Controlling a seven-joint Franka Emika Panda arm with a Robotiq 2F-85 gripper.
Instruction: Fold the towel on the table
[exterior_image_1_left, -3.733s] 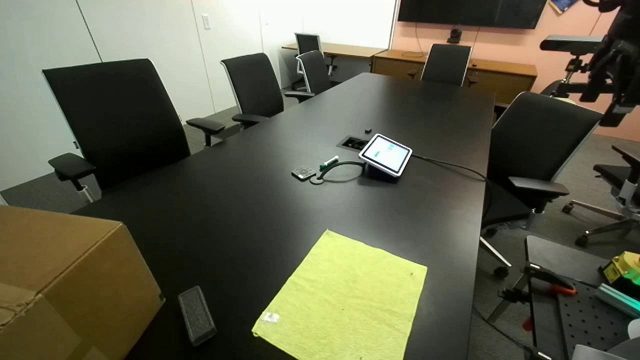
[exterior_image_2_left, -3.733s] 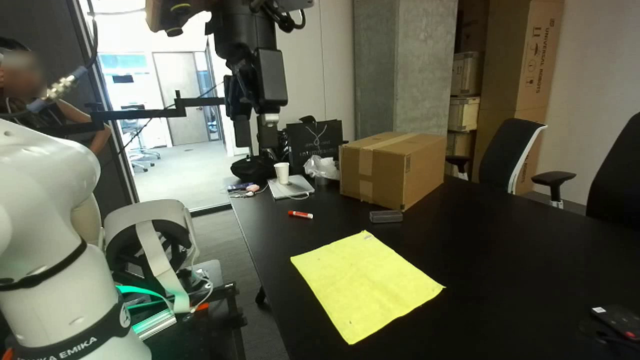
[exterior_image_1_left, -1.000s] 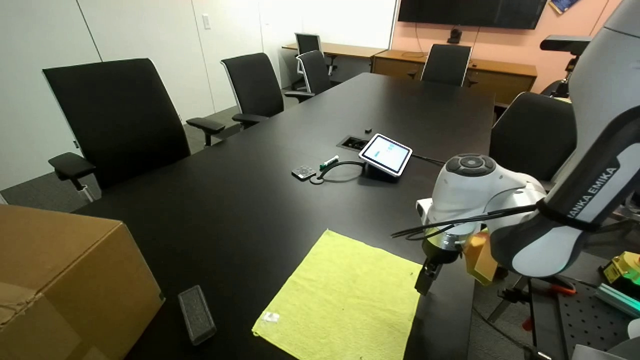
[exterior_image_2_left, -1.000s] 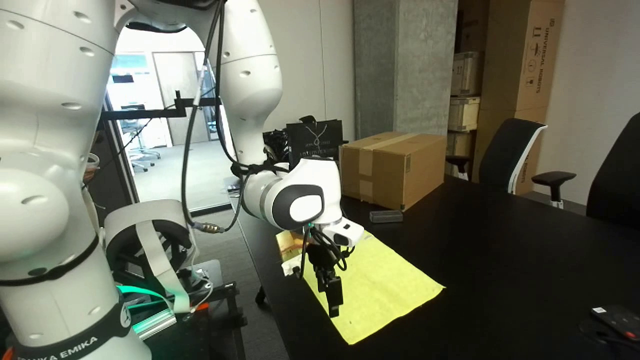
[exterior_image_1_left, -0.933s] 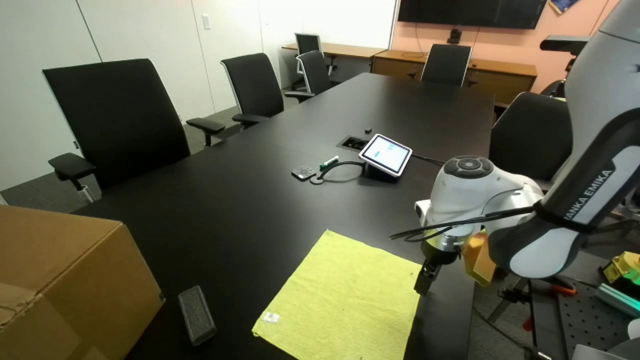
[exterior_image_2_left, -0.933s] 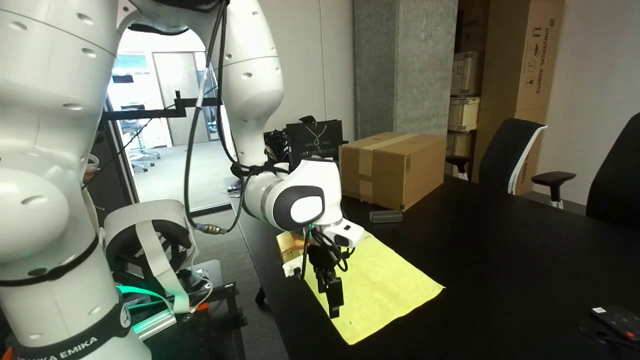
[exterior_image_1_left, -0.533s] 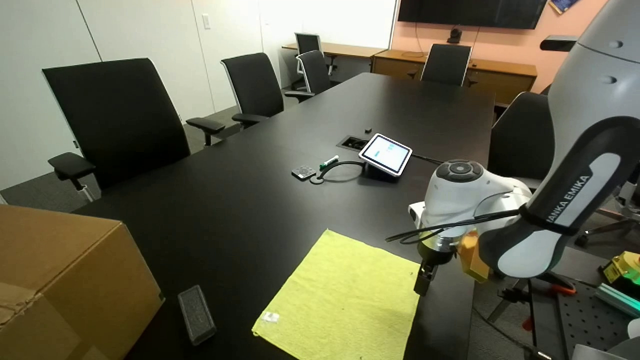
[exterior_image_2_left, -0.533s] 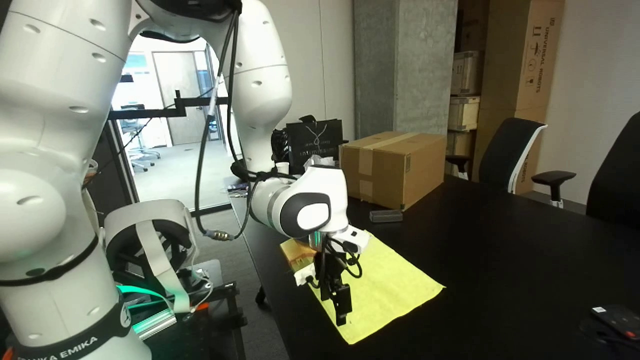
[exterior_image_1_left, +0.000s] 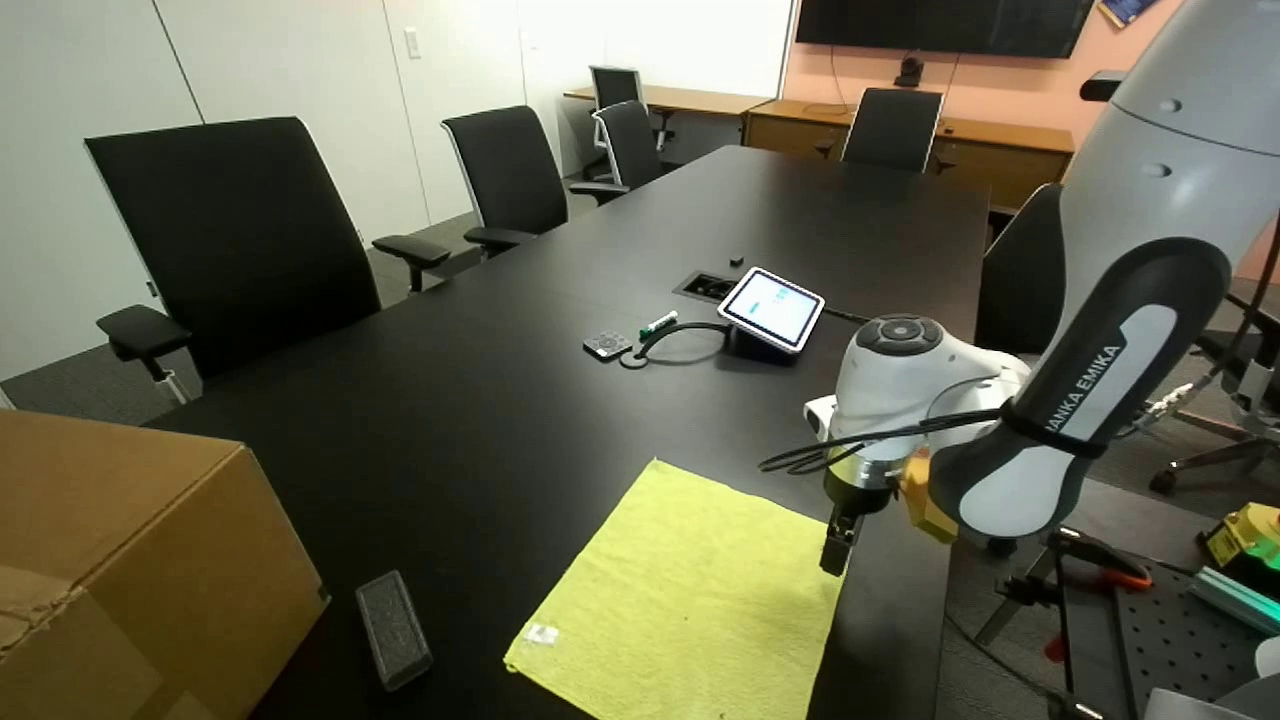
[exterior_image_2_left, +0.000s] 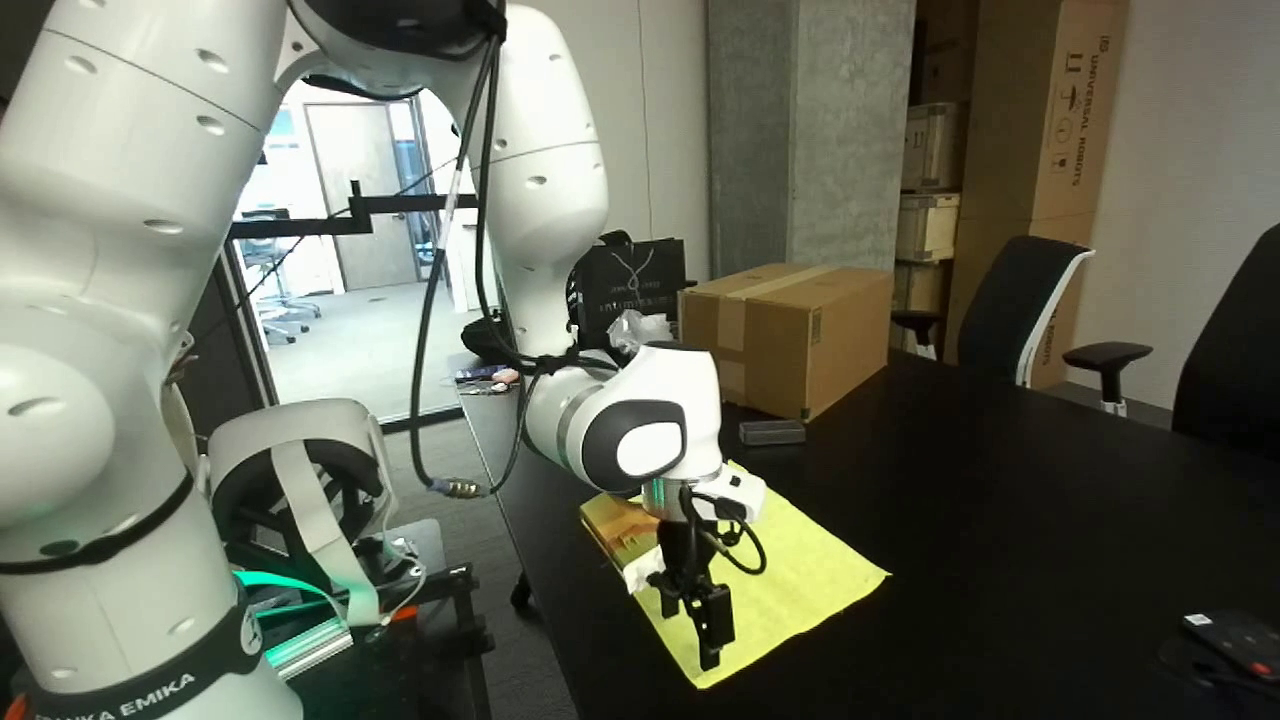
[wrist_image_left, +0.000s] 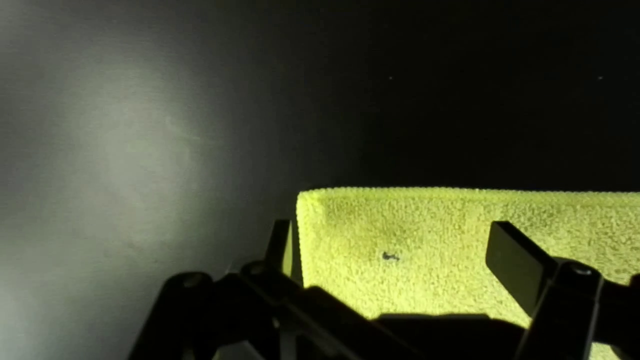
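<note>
A yellow towel (exterior_image_1_left: 680, 600) lies flat and unfolded on the black table, with a white tag at one corner. It also shows in an exterior view (exterior_image_2_left: 800, 570), partly hidden behind the arm. My gripper (exterior_image_1_left: 834, 562) is over the towel corner far from the tag, and it also shows in an exterior view (exterior_image_2_left: 692, 632). In the wrist view the gripper (wrist_image_left: 392, 250) is open and empty. The towel corner (wrist_image_left: 425, 225), with a small dark spot, shows between its fingers; the left finger is just outside the side edge. I cannot tell whether the fingertips touch the towel.
A cardboard box (exterior_image_1_left: 210, 570) and a dark grey block (exterior_image_1_left: 393, 630) are on the table beyond the towel. A tablet on a stand (exterior_image_1_left: 772, 308), a green marker (exterior_image_1_left: 658, 325) and a small square device (exterior_image_1_left: 607, 346) lie farther along. A black remote (exterior_image_2_left: 1235, 640) is near the table's front.
The arm has come down from high beside the table to the towel corner. In the last second the gripper has shifted slightly towards the tablet side. The towel has not moved.
</note>
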